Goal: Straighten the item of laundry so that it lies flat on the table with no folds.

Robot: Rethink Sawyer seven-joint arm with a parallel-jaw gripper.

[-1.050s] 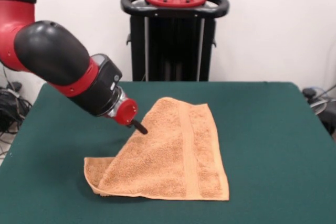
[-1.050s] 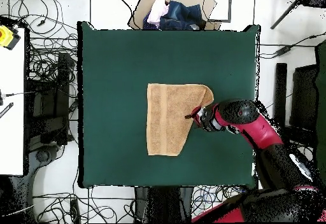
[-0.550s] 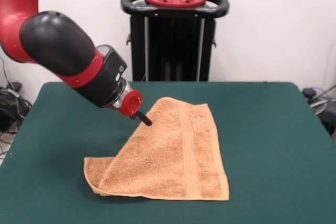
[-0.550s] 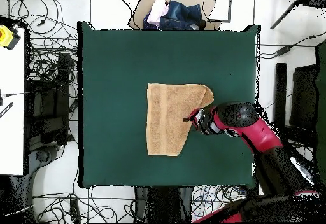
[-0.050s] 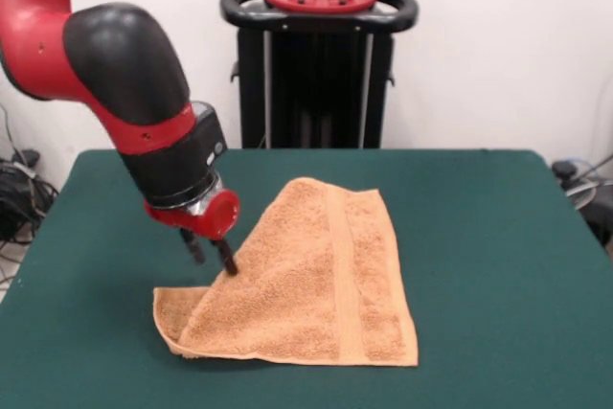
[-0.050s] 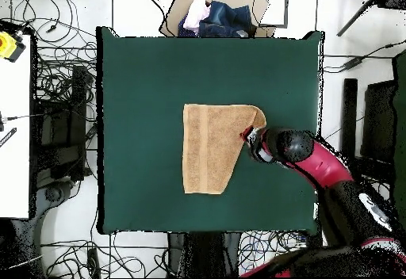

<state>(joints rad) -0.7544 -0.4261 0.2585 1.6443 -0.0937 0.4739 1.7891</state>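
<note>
Towel [image 5: 316,284], mid-table [image 5: 498,237], 1 corner folded over: soft, light, limp; gripper [image 5: 211,254] jaws parted, empty, at folded slanting left edge — likely best pinched there.

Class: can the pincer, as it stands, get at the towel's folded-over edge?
Probably yes. The pincer hangs open right at the slanted folded edge of the towel, with only bare table around and nothing in between.
</note>
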